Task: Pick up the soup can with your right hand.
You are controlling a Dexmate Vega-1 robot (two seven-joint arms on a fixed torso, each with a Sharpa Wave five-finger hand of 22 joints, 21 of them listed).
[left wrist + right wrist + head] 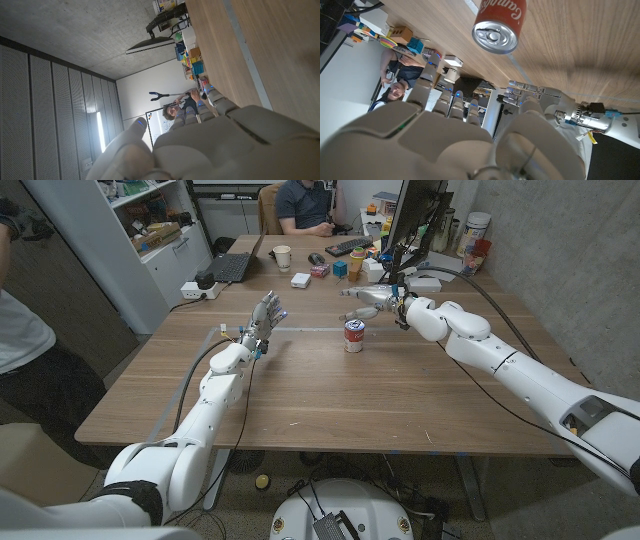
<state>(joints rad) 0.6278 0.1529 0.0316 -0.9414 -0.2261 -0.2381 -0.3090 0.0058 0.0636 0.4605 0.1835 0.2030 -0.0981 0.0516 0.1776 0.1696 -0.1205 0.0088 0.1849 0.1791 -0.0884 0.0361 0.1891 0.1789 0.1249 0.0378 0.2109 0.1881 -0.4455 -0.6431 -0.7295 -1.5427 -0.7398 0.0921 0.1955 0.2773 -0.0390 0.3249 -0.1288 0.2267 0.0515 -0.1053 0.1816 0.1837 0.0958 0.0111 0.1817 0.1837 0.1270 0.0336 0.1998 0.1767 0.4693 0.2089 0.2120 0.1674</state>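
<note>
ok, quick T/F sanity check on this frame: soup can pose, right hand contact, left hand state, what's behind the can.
1. The soup can stands upright on the table. True.
2. The right hand already grips the can. False: it hovers just beyond the can, fingers extended, holding nothing.
3. The left hand holds a cup. False: it is raised with its fingers apart and empty; the paper cup stands at the far end of the table.
4. A person sits behind the far end of the table. True.
5. The can lies between the two hands in the head view. True.
</note>
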